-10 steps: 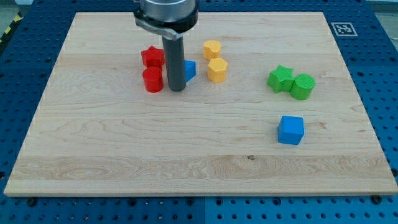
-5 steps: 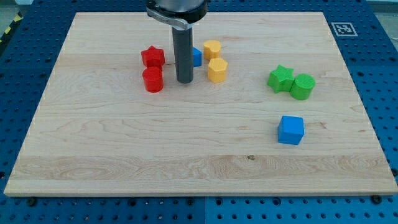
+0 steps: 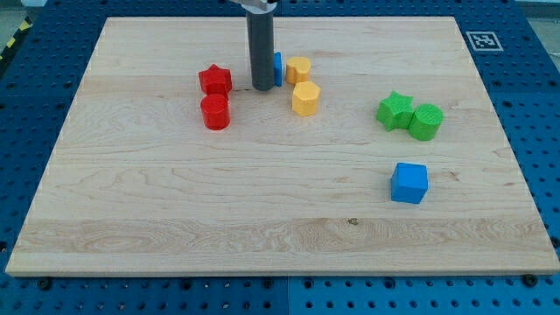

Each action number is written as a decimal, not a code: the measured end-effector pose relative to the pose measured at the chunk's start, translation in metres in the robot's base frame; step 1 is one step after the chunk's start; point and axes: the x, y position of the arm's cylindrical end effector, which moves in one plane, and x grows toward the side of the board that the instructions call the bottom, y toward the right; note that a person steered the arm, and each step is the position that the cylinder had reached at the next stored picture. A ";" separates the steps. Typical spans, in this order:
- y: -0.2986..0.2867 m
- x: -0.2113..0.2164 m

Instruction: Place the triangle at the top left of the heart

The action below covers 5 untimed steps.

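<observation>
The blue triangle (image 3: 277, 68) is mostly hidden behind the rod; only a sliver shows at the rod's right edge, near the view's top centre. My tip (image 3: 261, 87) rests on the board just below and to the left of the triangle, touching or almost touching it. Two yellow blocks stand right of it: one (image 3: 298, 69) directly beside the triangle, the other (image 3: 305, 98) just below. The upper of them is the heart.
A red star (image 3: 214, 80) and a red cylinder (image 3: 215, 113) stand left of my tip. A green star (image 3: 394, 110) and a green cylinder (image 3: 426, 121) sit at the right. A blue cube (image 3: 409, 183) lies at the lower right.
My tip has moved toward the view's top and slightly right. The blue triangle has slid up with it and now sits beside the upper yellow block. The other blocks have not moved.
</observation>
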 end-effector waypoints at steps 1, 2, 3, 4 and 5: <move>0.022 0.010; 0.032 0.014; 0.036 0.012; 0.032 -0.004; 0.021 -0.017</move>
